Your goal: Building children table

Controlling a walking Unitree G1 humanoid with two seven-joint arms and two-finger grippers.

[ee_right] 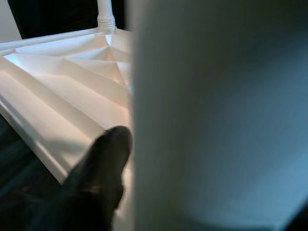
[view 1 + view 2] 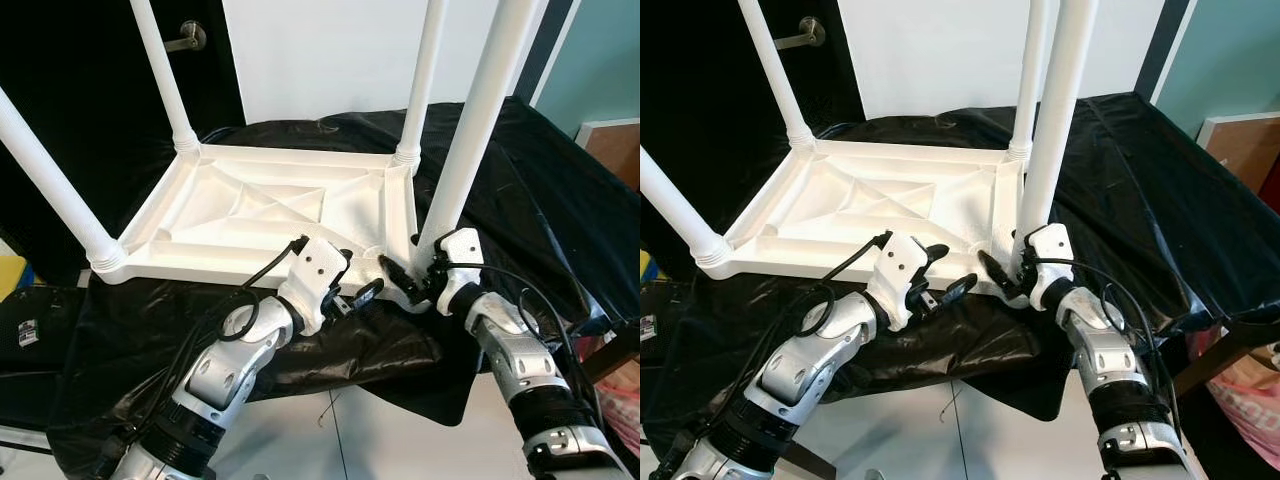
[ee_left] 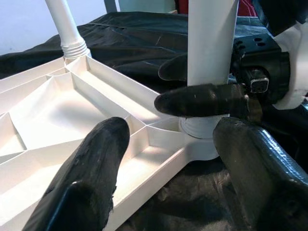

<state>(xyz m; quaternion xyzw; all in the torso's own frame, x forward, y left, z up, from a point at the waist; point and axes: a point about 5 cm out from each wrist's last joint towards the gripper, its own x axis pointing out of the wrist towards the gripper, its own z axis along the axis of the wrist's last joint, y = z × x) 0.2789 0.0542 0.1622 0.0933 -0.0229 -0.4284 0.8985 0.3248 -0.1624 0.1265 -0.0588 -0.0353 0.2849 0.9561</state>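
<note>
Tabletop of white plastic lies upside down on a black sheet that covers the work surface, its ribbed underside facing up. Four white legs stand up from its corners: a far left leg, a far right leg, a near left leg, and a near right leg that rises just in front of the robot's right arm. The right gripper is at the base of the near right leg, close above the corner socket of the tabletop. In the left wrist view one of its black fingers lies across the front of the leg and another shows behind it, so the jaws stand on either side of the leg and clasp it. In the right wrist view the leg fills most of the frame, with one dark finger pressed beside it. The left gripper hovers just beside the near edge of the tabletop, near the same corner and pointing toward the right gripper. Its jaws are spread wide with nothing between them, and its two thick fingers frame the corner socket without touching the leg. A dark door with a metal handle stands behind the table on the left.
</note>
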